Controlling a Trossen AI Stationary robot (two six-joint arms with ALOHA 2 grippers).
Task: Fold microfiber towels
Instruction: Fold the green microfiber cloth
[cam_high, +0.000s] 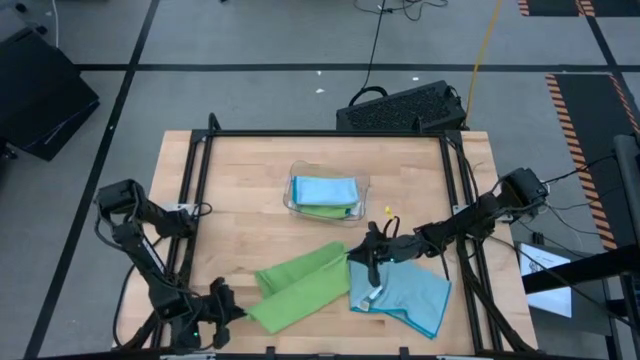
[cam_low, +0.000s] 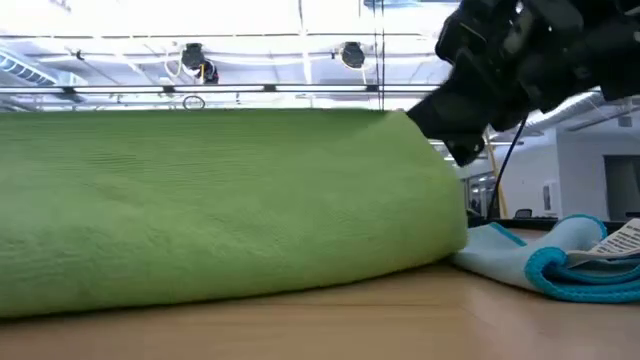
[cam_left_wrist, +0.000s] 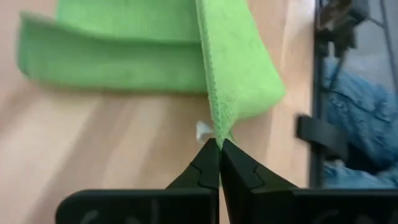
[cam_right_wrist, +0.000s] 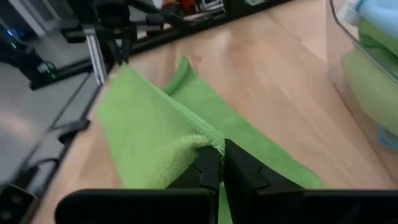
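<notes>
Left end effector (cam_high: 232, 307), near-left part of the surface (cam_high: 250, 190): fingers pressed together, pinching the near-left corner of the lime green towel (cam_high: 300, 285). The left wrist view shows the cloth edge and a small white tag (cam_left_wrist: 203, 130) right at the fingertips.

Green towel: lies at centre-near, partly doubled over on itself. Long axis runs diagonally from the near-left corner up to the far-right corner. The low view shows it as a rounded fold, resting on the wood.

Right end effector (cam_high: 372, 262), centre-right: fingers pressed together, pinching the opposite, far-right corner of the same green towel; the right wrist view shows the hem gathered between the tips.

Light blue towel (cam_high: 405, 295): loose and rumpled just right of the green one, partly under the right arm and touching the green cloth's right end. Not held.

Clear plastic tray (cam_high: 325, 195), far of centre: holds folded blue cloth over green.

Key relation: each arm holds one end of the diagonal, so the cloth spans between the two end effectors. Judgement: the next fold depends on carrying both ends the same way, across that long axis. The right arm is nearer the blue towel and could snag it.
</notes>
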